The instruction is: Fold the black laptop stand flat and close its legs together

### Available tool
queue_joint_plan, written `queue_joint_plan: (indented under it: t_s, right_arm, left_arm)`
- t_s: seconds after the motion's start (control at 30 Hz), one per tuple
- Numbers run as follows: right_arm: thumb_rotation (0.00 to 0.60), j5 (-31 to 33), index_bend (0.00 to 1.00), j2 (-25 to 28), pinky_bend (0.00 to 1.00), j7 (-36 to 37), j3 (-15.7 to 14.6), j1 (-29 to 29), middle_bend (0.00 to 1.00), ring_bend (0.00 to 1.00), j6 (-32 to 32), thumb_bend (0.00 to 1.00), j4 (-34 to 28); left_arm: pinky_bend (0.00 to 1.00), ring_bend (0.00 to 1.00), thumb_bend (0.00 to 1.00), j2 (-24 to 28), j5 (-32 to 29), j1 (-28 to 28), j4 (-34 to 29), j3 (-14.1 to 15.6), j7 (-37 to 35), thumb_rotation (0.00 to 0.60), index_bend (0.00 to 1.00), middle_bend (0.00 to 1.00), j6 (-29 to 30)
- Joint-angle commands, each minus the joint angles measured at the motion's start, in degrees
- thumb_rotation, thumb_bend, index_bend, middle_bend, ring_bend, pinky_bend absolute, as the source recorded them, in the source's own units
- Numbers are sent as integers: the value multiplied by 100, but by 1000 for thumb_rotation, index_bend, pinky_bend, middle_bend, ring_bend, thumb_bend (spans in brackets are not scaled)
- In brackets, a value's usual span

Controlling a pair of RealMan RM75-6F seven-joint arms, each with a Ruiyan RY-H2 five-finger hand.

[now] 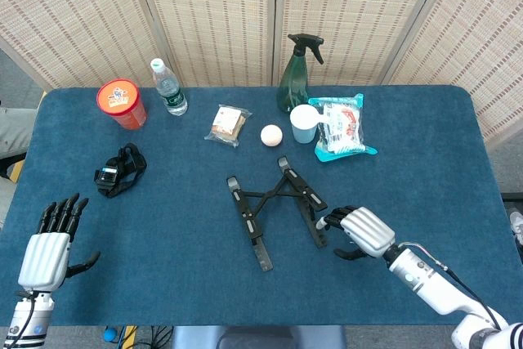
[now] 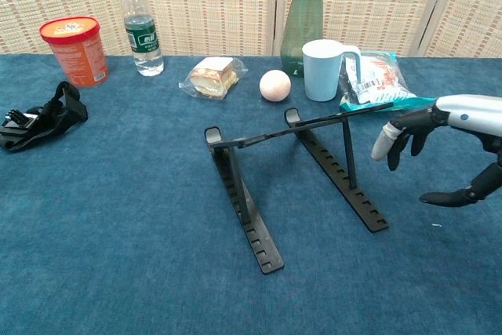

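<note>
From the head view, the black laptop stand [image 1: 276,210] sits propped open mid-desk, the right hand [image 1: 356,230] just beside its right leg, fingers apart and empty; the left hand [image 1: 47,248] hovers open near the desk's front left corner. From the chest view, the stand's thin, notched legs [image 2: 339,169] look stiff and light, likely best taken by the raised crossbar [image 2: 302,127].
</note>
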Motion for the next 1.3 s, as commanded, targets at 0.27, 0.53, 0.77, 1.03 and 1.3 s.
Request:
queue_joint_plan:
  t_s: [0.27,0.53,0.77,1.03,1.3]
  right_arm:
    - [600,151,360,-444,354,-40,249,376,443,309,51,184,361]
    - [600,457,360,-656,359,-243,547,731,402,289,-116,183,559]
    - [600,816,350,-757,349,-247,838,1109,360,247,-397,183,632]
    - [600,1140,320,-945,318,-281,1022,1479,329,220,-712,184,856]
    - [600,1456,320,-1113,314,-256,1198,1792,326,219,-937,184,1166]
  left_arm:
    - [0,0,151,15,-25,20,34,-4,-42,600,18,0,9]
    - [0,0,151,11,-40,29,69,-4,-85,600,18,0,5]
    - [0,0,151,34,-18,73,70,15,-116,600,18,0,58]
    - [0,0,151,40,0,98,68,29,-120,600,18,0,79]
    - [0,0,150,33,-9,112,86,31,-124,600,18,0,79]
